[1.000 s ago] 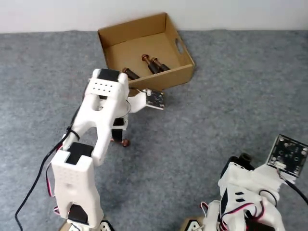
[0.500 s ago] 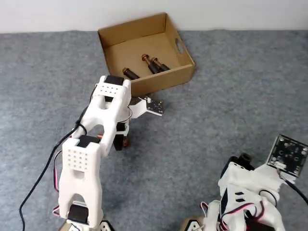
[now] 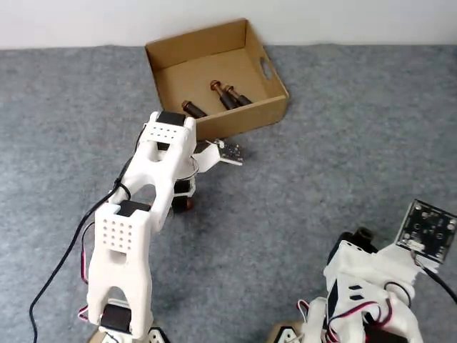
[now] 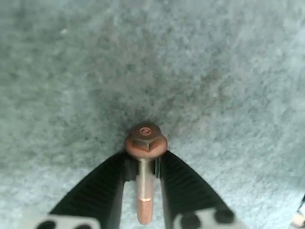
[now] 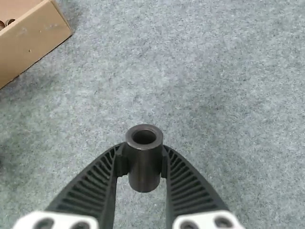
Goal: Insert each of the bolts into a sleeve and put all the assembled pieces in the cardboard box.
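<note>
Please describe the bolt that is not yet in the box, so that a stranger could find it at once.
Find the cardboard box at the far side. Just in front of it, the left gripper holds a copper bolt. Unlike the three pieces in the box, its shank is bare.

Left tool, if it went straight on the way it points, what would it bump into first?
Probably the grey mat. The left tool holds a bolt that sticks out ahead, so its head would touch first, though depth is unclear.
</note>
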Controlling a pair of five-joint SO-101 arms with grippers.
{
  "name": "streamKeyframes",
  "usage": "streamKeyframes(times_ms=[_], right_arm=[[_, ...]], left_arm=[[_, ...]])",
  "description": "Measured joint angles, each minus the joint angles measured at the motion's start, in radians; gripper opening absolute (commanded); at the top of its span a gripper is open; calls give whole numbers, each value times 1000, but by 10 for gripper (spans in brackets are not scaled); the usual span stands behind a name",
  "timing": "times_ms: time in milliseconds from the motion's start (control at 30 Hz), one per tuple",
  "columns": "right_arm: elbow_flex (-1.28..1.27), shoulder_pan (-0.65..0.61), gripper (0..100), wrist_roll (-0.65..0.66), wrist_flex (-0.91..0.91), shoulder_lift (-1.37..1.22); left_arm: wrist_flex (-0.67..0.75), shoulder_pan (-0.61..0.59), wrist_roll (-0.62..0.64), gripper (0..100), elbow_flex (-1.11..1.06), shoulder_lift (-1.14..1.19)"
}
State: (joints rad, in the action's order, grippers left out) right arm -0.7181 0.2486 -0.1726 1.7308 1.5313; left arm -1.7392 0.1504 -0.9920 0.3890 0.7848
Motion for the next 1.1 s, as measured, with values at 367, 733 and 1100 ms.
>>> streamKeyframes(times_ms=[367,733,1100], right_arm=[[0,0,8,0,0,0],[-3,0,8,31,-9,0],[-123,-117,8,32,-104,0]], left_arm=[[14,18,187,6,-239,-419],[87,157,609,4,-629,-1005],[428,190,905,4,-967,-1456]])
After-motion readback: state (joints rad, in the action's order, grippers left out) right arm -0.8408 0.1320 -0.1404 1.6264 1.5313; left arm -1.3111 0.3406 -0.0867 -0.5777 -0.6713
